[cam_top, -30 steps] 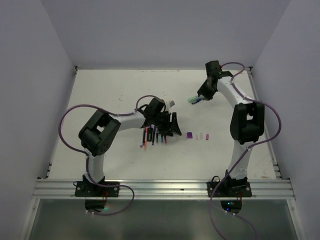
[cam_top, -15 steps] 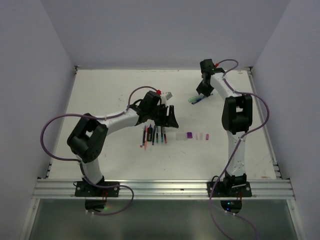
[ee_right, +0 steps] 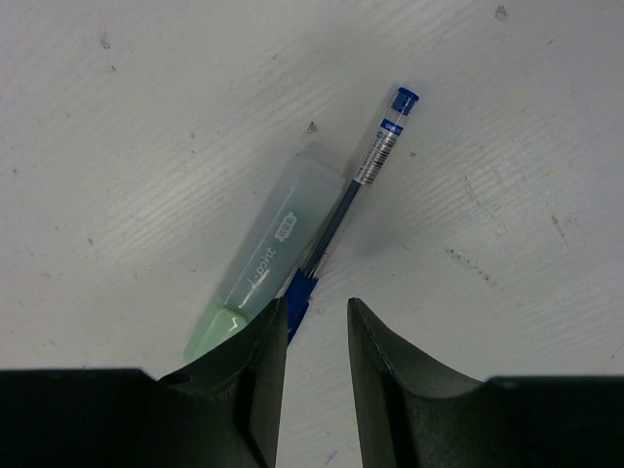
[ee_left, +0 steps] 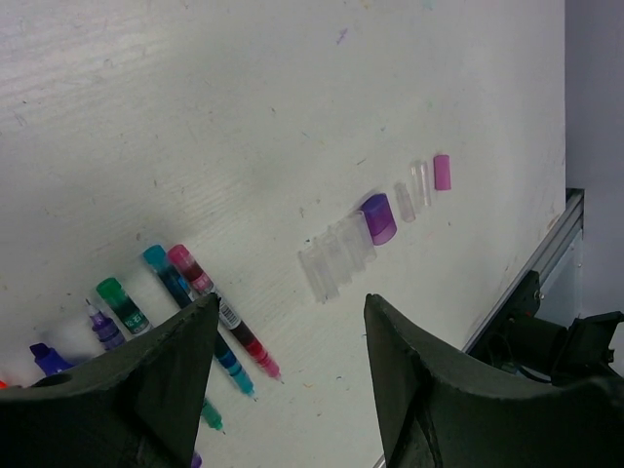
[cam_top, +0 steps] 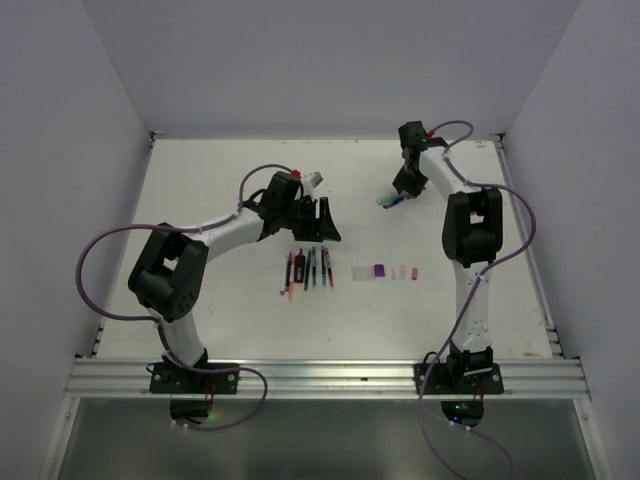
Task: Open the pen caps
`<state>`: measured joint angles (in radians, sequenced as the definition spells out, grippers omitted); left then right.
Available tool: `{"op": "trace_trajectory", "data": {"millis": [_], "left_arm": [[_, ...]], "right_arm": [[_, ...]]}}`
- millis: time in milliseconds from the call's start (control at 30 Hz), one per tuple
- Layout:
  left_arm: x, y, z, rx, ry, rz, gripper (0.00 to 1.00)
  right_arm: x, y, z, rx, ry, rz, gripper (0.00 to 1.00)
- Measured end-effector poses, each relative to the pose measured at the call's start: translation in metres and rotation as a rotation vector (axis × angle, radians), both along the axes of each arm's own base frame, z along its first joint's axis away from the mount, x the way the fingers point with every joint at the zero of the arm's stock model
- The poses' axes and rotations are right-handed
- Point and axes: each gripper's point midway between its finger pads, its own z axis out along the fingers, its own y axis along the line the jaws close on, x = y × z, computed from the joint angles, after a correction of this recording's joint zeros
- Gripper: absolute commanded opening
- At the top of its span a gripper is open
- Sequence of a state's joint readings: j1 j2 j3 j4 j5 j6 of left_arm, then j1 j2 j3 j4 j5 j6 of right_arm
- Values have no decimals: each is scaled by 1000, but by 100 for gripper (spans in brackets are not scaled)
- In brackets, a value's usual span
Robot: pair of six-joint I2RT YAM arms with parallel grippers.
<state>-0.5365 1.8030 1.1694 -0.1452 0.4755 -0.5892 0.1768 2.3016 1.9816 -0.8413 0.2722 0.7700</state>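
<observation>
Several uncapped pens (cam_top: 307,270) lie side by side at mid-table; the left wrist view shows their pink, teal and green ends (ee_left: 195,292). To their right lies a row of pen caps: clear ones (ee_left: 336,258), a purple one (cam_top: 380,271) (ee_left: 378,217), a whitish one (ee_left: 414,190) and a pink one (cam_top: 414,271) (ee_left: 442,172). My left gripper (cam_top: 318,232) (ee_left: 291,302) hangs open just behind the pens, holding nothing. My right gripper (cam_top: 398,190) (ee_right: 317,312) is at the far right over a pale green pen (ee_right: 273,258) and a blue pen (ee_right: 375,156), jaws narrowly apart and empty.
The white table (cam_top: 220,180) is walled on three sides. A metal rail (cam_top: 330,375) runs along the near edge with both arm bases on it. Purple cables loop off both arms.
My left gripper has moved toward the far wall and to the left, off the pens, with its jaws still apart. The right arm has swung its elbow in and lowered its gripper toward the table.
</observation>
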Motion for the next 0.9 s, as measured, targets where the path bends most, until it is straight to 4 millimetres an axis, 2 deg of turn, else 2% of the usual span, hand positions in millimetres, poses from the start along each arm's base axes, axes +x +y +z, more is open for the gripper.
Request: {"op": "trace_trajectory", "data": {"millis": [233, 433, 733, 833, 900], "left_arm": [[-2, 0, 1, -6, 3, -12, 64], [0, 2, 2, -7, 4, -7, 64], [1, 4, 17, -23, -25, -1, 64], [1, 4, 17, -23, -24, -1, 64], [1, 4, 17, -23, -24, -1, 64]], "right_arm": [[0, 0, -3, 0, 5, -1, 35], [-2, 0, -13, -3, 24, -2, 35], [1, 1, -25, -1, 31, -8, 35], [1, 1, -25, 0, 30, -14, 30], [-1, 0, -27, -2, 35, -16, 20]]}}
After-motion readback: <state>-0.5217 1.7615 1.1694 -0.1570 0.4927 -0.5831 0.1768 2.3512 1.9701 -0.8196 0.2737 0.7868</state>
